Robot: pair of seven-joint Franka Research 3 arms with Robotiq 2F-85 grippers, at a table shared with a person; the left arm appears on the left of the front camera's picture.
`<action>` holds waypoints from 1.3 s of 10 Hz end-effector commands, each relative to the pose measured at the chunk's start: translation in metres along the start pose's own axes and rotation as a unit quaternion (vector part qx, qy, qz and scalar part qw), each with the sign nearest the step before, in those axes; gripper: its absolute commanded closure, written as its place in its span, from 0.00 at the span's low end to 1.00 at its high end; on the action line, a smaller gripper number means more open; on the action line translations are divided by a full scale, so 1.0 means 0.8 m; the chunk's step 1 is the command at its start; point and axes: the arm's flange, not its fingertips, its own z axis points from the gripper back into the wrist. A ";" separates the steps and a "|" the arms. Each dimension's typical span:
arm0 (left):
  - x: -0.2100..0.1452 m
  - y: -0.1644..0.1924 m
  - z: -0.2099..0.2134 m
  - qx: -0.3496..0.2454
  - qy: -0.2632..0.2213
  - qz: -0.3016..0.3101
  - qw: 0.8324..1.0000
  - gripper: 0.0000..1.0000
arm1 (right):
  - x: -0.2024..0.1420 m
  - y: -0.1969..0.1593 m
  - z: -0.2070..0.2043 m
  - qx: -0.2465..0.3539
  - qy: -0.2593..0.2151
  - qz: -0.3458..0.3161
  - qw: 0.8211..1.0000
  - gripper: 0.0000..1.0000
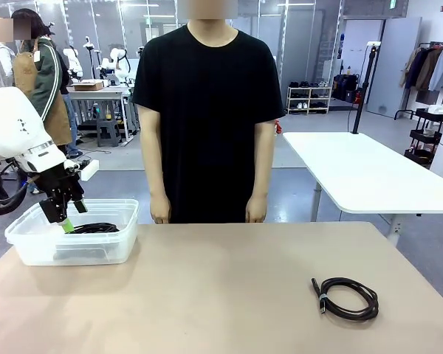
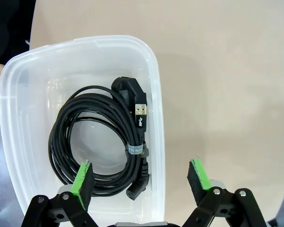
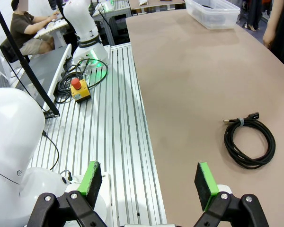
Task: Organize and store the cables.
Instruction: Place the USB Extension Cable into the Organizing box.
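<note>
A coiled black cable (image 2: 102,142) with a USB plug lies inside the clear plastic bin (image 2: 19,142); in the front view its coil (image 1: 96,228) shows over the bin's rim (image 1: 29,240) at the table's left. My left gripper (image 1: 69,220) (image 2: 141,178) hangs open just above that bin, one finger over the coil and one past the bin's wall, holding nothing. A second coiled cable (image 1: 347,297) (image 3: 250,142) lies loose on the table at the front right. My right gripper (image 3: 150,183) is open and empty, back at the table's edge, well away from that coil.
A person in a black shirt (image 1: 207,110) stands at the far side, hands (image 1: 160,210) down at the table's edge. The tan tabletop (image 1: 221,287) is bare between bin and loose coil. A ribbed metal base with a red stop button (image 3: 79,90) lies beside the table.
</note>
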 end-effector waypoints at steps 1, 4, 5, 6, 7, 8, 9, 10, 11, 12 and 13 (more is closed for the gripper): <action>0.021 -0.024 0.011 0.016 0.008 -0.047 0.999 0.00 | 0.016 0.019 0.008 -0.029 0.016 -0.023 0.999 0.00; 0.005 -0.130 0.047 -0.009 -0.042 0.003 0.999 0.00 | 0.106 -0.006 -0.011 -0.002 0.091 -0.111 0.990 0.00; 0.001 -0.166 0.057 -0.027 -0.070 0.020 0.997 0.00 | 0.137 -0.017 -0.016 -0.011 0.128 -0.148 0.981 0.00; -0.002 -0.200 0.066 -0.007 -0.078 0.044 0.996 0.00 | 0.164 -0.028 -0.025 -0.008 0.146 -0.187 0.971 0.00; -0.007 -0.237 0.074 -0.025 -0.120 0.065 0.990 0.00 | 0.190 -0.041 -0.047 -0.036 0.180 -0.226 0.957 0.00; -0.017 -0.261 0.075 -0.016 -0.145 0.084 0.986 0.00 | 0.206 -0.052 -0.074 -0.052 0.223 -0.249 0.941 0.00; -0.026 -0.280 0.074 -0.013 -0.164 0.113 0.980 0.00 | 0.221 -0.063 -0.102 -0.060 0.247 -0.273 0.928 0.00; -0.030 -0.297 0.069 -0.011 -0.175 0.146 0.974 0.00 | 0.233 -0.073 -0.128 -0.075 0.265 -0.289 0.917 0.00; -0.031 -0.317 0.067 -0.008 -0.173 0.177 0.969 0.00 | 0.241 -0.080 -0.161 -0.098 0.281 -0.318 0.900 0.00; -0.031 -0.327 0.063 -0.007 -0.181 0.180 0.967 0.00 | 0.243 -0.089 -0.187 -0.132 0.301 -0.332 0.884 0.00; -0.031 -0.333 0.061 -0.007 -0.194 0.181 0.964 0.00 | 0.240 -0.099 -0.214 -0.156 0.318 -0.348 0.868 0.00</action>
